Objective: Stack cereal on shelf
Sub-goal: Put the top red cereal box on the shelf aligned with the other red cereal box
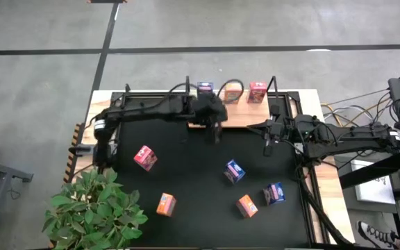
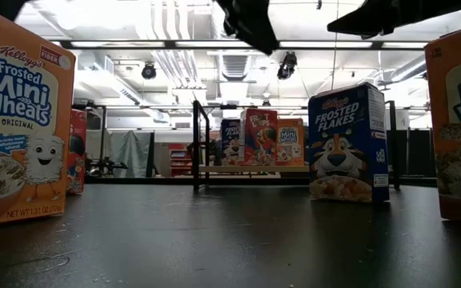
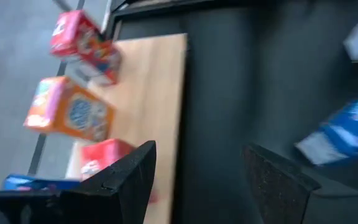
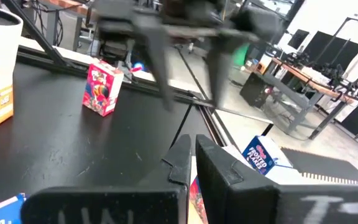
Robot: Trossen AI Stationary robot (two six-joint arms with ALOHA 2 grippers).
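Note:
The shelf (image 1: 245, 114), a light wood board with black posts, lies at the mat's far edge. Blue (image 1: 205, 89), orange (image 1: 232, 95) and red (image 1: 257, 92) cereal boxes stand on it. The left wrist view shows one more red box (image 3: 104, 158) on the board (image 3: 160, 93). My left gripper (image 1: 214, 134) hangs open above the board's near edge with nothing between its fingers (image 3: 197, 180). My right gripper (image 1: 268, 142) is shut and empty (image 4: 191, 155), above the mat to the right of it. Five boxes stand on the mat: red-pink (image 1: 145, 157), orange (image 1: 166, 204), blue (image 1: 234, 171), orange (image 1: 247, 205), blue (image 1: 274, 193).
A potted plant (image 1: 92, 208) stands at the mat's near left corner. Cables and gear (image 1: 394, 125) lie off the table's right side. Bare black mat (image 1: 193, 173) lies between the loose boxes. In the low view, boxes near the front edge loom at left (image 2: 22, 120) and right (image 2: 458, 120).

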